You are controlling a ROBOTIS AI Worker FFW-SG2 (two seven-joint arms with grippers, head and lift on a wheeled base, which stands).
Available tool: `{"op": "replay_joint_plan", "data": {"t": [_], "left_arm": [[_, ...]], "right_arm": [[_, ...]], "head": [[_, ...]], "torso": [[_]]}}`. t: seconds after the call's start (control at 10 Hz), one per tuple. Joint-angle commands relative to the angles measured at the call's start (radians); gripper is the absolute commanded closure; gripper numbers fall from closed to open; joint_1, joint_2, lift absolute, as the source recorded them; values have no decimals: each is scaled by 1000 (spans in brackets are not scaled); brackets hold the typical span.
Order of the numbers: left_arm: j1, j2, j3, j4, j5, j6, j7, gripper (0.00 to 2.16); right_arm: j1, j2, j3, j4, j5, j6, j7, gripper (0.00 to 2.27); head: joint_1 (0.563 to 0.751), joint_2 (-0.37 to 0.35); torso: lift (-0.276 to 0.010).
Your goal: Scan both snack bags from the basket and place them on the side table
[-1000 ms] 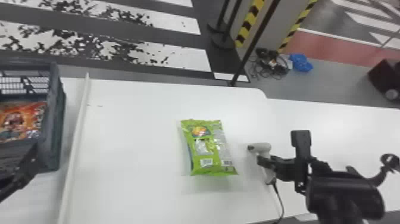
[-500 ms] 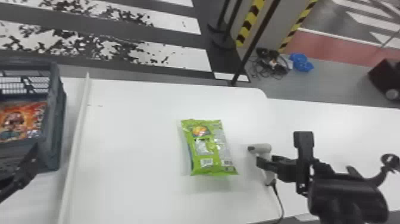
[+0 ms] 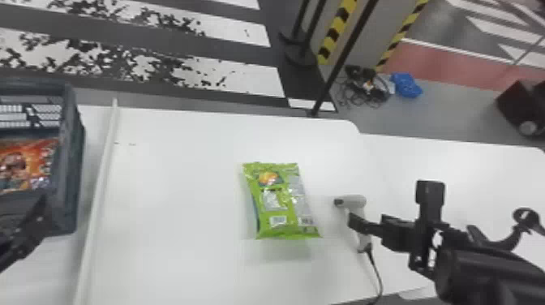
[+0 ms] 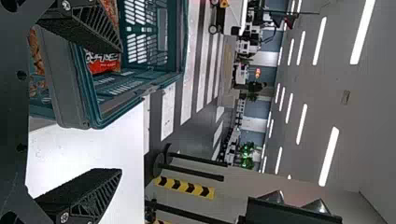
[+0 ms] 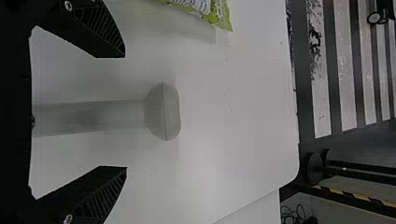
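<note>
OK so, the green snack bag [image 3: 280, 202] can be found out on the white table [image 3: 174, 243], laid flat between the basket [image 3: 72, 162] and the scanner [image 3: 359, 201], nothing gripping it. The orange-red snack bag [image 3: 24, 166] is still-life material inside the basket, which is cut off by the head view's left edge. Between that basket and the green one, a pale raised strip [image 3: 101, 182] is seen running across the tabletop.

The left gripper [image 3: 30, 229] is seen down at the near side of the basket. Its fingers are spread wide in its own wrist view, with nothing pinched between them; one is seen against the basket, the other against the white surface.

Over on the other side, the right gripper [image 3: 361, 225] is held at the scanner's handle. From its wrist camera, the fingers are clearly apart, and the handle is lined up between them with a gap left on both sides, so it isn't clamped. A dark cable [image 3: 377, 271] is attached at the bottom of the handle and trailed toward the near table edge.
</note>
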Motion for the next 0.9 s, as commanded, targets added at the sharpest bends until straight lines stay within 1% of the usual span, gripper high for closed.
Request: {"op": "replay_joint_plan", "data": {"t": [0.0, 0.1, 0.2, 0.3, 0.4, 0.6, 0.8], "left_arm": [[0, 1, 0, 0, 0, 0, 1, 87], [0, 2, 0, -2, 0, 0, -1, 87], [2, 2, 0, -5, 0, 0, -1, 87], [3, 2, 0, -6, 0, 0, 1, 87], [3, 5, 0, -6, 0, 0, -1, 87], [3, 5, -2, -8, 0, 0, -1, 87], [5, 7, -2, -8, 0, 0, -1, 87]], "right_arm": [[22, 14, -9, -62, -73, 55, 23, 73], [22, 16, 0, -84, -101, 101, 57, 76], [18, 14, 25, -96, -108, 132, 70, 76], [10, 11, 54, -97, -105, 141, 73, 76], [-1, 11, 87, -88, -87, 138, 72, 76], [-36, 6, 144, -39, -61, 138, 73, 76], [-58, 0, 186, 2, -52, 138, 81, 83]], "head": [[695, -322], [695, -297], [695, -264], [695, -248], [695, -221], [695, -179], [695, -158]], "torso": [[-75], [-75], [-75], [-75], [-75], [-75], [-75]]}}
